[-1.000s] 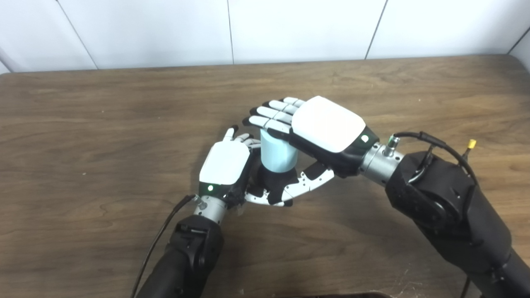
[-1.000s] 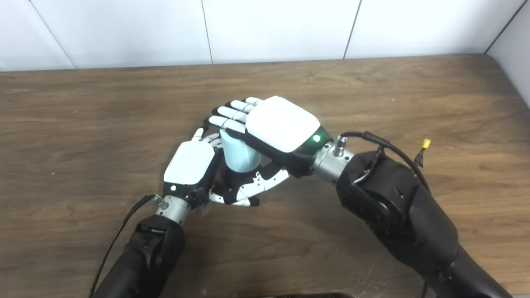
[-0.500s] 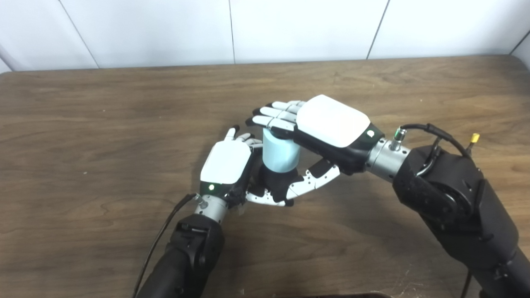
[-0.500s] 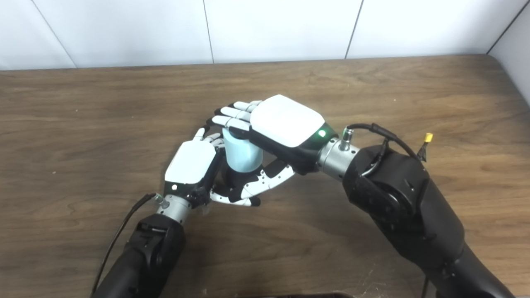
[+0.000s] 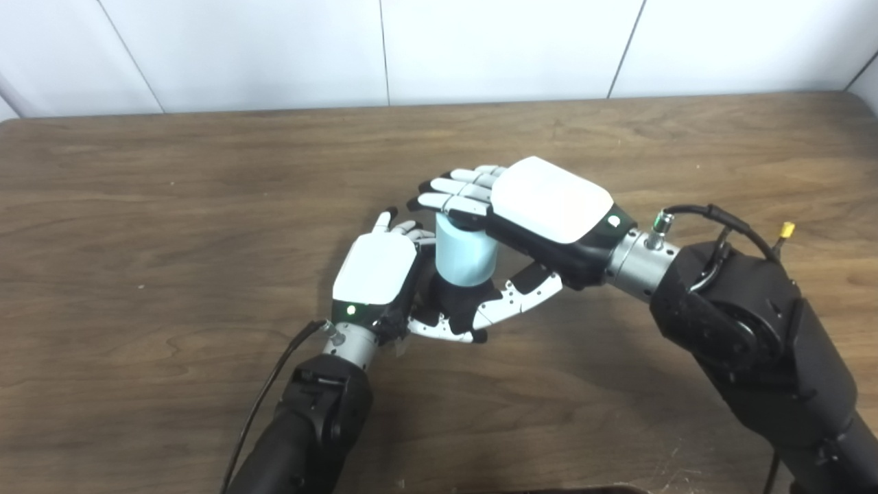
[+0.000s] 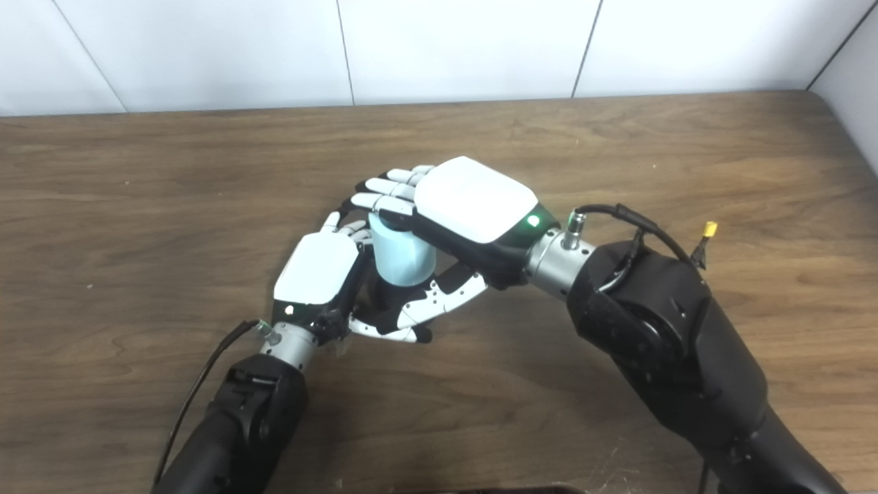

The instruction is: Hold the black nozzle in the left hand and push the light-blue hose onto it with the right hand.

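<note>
Item: short light-blue cylindrical hose (image 5: 466, 255), upright over a black nozzle (image 5: 454, 305), near the middle of the brown wooden table (image 5: 137, 206). Left hand (image 5: 376, 273) wrapped around the nozzle. Right hand (image 5: 542, 206) open over the hose, fingers (image 5: 449, 200) across its top.

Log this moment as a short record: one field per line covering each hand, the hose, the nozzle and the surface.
left hand: shut on the black nozzle, low over the table
right hand: palm down over the hose top, fingers on it
light-blue hose: upright, standing on the nozzle
black nozzle: mostly hidden between the hands, under the hose
table: brown wood
seating depth: cannot tell
</note>
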Controlling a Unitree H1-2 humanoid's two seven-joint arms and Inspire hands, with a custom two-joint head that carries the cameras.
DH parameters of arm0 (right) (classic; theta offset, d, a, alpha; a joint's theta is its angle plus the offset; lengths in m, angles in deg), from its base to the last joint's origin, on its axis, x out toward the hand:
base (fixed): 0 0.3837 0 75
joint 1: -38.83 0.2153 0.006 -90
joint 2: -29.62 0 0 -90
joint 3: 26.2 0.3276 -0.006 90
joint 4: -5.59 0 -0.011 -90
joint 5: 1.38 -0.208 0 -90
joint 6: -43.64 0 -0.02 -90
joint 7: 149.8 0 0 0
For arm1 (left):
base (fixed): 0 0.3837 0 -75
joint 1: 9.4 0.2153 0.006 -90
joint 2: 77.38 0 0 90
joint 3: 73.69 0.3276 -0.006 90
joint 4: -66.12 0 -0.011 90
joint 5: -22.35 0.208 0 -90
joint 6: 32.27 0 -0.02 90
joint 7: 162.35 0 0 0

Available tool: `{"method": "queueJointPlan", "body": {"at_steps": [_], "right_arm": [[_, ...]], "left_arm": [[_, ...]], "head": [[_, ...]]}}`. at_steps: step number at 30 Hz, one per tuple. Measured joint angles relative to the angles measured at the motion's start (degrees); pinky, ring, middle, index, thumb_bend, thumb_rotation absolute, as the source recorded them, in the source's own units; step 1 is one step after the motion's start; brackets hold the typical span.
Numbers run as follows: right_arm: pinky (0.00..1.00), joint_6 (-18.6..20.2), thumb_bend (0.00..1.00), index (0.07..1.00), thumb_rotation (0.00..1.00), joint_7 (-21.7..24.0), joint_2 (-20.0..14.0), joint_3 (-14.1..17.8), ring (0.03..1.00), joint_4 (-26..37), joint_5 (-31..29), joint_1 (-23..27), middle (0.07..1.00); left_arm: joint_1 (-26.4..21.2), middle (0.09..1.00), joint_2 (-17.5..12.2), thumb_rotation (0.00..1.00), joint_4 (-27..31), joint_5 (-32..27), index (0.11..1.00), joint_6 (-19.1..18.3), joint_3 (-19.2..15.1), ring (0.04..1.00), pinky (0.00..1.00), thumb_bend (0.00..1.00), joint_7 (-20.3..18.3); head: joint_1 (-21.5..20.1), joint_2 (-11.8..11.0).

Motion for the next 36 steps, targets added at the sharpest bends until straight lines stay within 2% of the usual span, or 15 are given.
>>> {"method": "queueJointPlan", "body": {"at_steps": [8, 16, 23, 36], "right_arm": [[0.93, -0.08, 0.6, 0.902, 0.84, 0.09, 0.12, -0.49, 0.931, 0.27, 0.83, -0.26, 0.912], [0.89, -0.47, 0.61, 0.89, 0.87, 0.02, 0.07, -2.5, 0.898, 0.45, 3.97, -1.43, 0.904], [0.87, -0.45, 0.63, 0.867, 0.86, -1.43, 0.08, -3.45, 0.875, 0.35, 5.97, -2.05, 0.88], [0.9, -0.51, 0.62, 0.901, 0.87, -4.25, 0.08, -4.44, 0.9, -1.42, 6.62, -2.04, 0.905]], "left_arm": [[0.06, 0.745, 0.03, 0.05, -0.03, 0.01, 0.483, 0.03, 0.0, 0.854, 1.0, 0.52, 0.15], [0.09, 0.762, 0.04, 0.05, 0.0, 0.02, 0.484, 0.03, 0.03, 0.866, 1.0, 0.52, -0.12], [0.09, 0.761, 0.03, 0.05, 0.01, 0.07, 0.484, 0.06, 0.07, 0.867, 1.0, 0.52, -0.2], [0.11, 0.759, -0.01, 0.05, 0.01, 0.07, 0.484, 0.04, 0.04, 0.865, 1.0, 0.52, -0.24]], "head": [[0.18, 0.18], [0.18, 0.35], [0.0, 0.53], [0.0, 0.62]]}}
